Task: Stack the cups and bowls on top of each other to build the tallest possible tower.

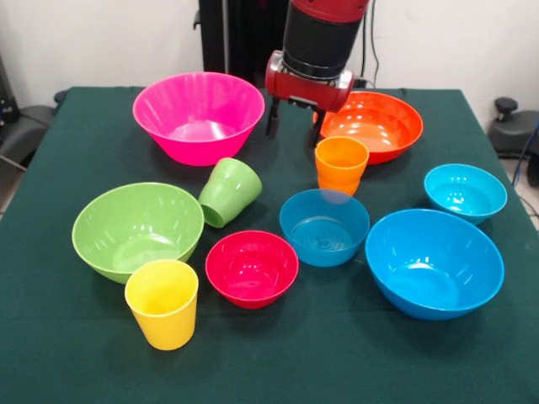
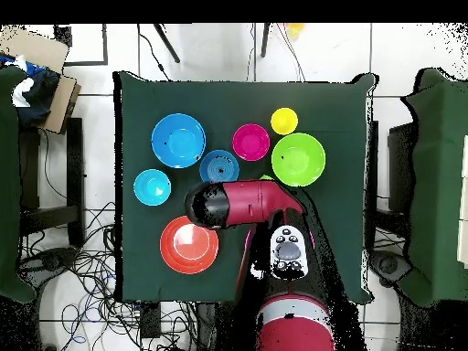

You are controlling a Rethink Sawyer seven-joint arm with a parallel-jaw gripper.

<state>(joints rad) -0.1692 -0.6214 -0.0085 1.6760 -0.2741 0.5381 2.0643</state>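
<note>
My gripper (image 1: 295, 126) hangs open and empty above the cloth, between the large pink bowl (image 1: 199, 118) and the large orange bowl (image 1: 375, 126). Just in front of it an orange cup (image 1: 341, 164) stands upright. A green cup (image 1: 229, 192) lies tipped beside the light green bowl (image 1: 137, 229). A yellow cup (image 1: 162, 303) stands at the front left. A red bowl (image 1: 252, 268), a small blue bowl (image 1: 324, 225), a small cyan bowl (image 1: 465, 192) and a large blue bowl (image 1: 434, 263) sit apart, with nothing stacked. In the overhead view the arm (image 2: 242, 203) hides the gripper and the pink bowl.
The table (image 1: 67, 353) is covered in dark green cloth. The overhead view shows other cloth-covered tables at both sides and cables on the floor (image 2: 82, 265).
</note>
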